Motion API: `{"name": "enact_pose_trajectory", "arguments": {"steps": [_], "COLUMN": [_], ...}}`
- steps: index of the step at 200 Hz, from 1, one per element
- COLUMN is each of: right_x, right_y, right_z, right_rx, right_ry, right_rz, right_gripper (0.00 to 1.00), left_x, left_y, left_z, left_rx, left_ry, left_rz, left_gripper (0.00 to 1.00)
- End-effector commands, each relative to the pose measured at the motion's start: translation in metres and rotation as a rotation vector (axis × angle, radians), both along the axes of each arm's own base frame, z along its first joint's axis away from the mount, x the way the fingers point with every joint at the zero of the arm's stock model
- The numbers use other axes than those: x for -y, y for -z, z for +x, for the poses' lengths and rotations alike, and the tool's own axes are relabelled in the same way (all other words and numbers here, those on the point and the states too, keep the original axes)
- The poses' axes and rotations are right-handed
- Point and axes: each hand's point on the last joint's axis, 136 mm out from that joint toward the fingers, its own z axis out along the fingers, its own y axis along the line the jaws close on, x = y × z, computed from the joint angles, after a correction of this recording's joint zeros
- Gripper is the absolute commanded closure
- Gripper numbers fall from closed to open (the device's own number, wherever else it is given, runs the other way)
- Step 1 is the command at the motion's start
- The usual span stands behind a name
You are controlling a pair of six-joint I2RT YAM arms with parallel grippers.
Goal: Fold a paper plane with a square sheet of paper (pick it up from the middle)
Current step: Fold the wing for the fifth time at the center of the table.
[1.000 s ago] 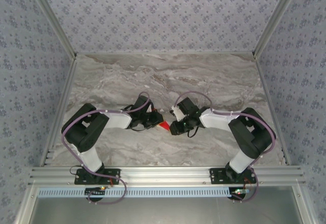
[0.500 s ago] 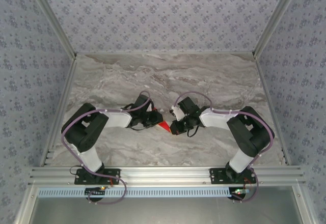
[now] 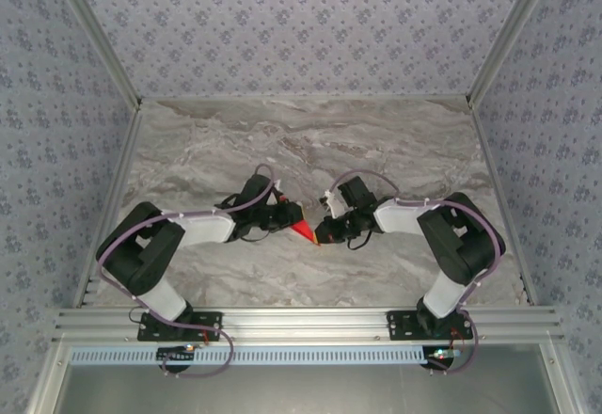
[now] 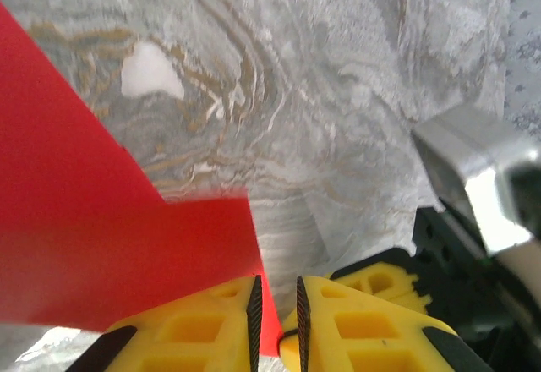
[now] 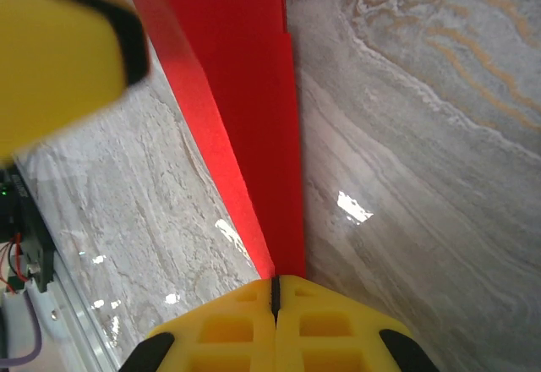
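The red paper (image 3: 303, 232), folded into a narrow pointed shape, hangs just above the marble table between my two grippers. My right gripper (image 3: 324, 233) is shut on its narrow end (image 5: 273, 281), and the layered paper (image 5: 245, 93) runs away from the fingers towards the left gripper's yellow finger (image 5: 59, 42). My left gripper (image 3: 288, 218) stands slightly open (image 4: 275, 292). An edge of the paper (image 4: 101, 220) shows through the gap, lying beyond the fingertips. The rest of the paper spreads out to the left.
The marble table (image 3: 310, 141) lies under both arms, with patterned walls on three sides and an aluminium rail (image 3: 310, 322) along the near edge. The right arm's silver wrist block (image 4: 482, 169) sits close to my left fingers.
The left gripper has lifted a little and both grippers have shifted slightly. More of the red paper now shows between them, its point aimed down and right.
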Motion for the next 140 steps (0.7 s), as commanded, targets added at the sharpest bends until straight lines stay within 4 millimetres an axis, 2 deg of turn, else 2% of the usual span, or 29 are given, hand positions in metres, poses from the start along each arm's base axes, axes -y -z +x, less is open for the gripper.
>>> {"name": "enact_pose_trajectory", "arguments": {"steps": [1,22,80,140], "right_x": [-0.002,-0.001,0.001,0.002], "right_y": [0.001,0.003,0.01,0.013], "right_z": [-0.004,-0.004,-0.006,-0.008], "right_rx": [-0.073,-0.088,-0.115,-0.13], "right_ry": [0.018,0.026,0.027,0.022], "right_rz": [0.043,0.041,0.03,0.022], "right_gripper": [1.0,1.0,1.0,1.0], "left_x": [0.016,0.02,0.017,0.014], "left_y": [-0.004,0.001,0.022,0.032], "left_z": [-0.008,-0.011,-0.012,-0.01], "left_rx": [0.032,0.037,0.01,-0.004], "left_ry": [0.052,0.065,0.061,0.05], "left_rz": [-0.056,-0.053,0.0,0.036], "left_gripper": [0.78,0.79,0.8,0.8]}}
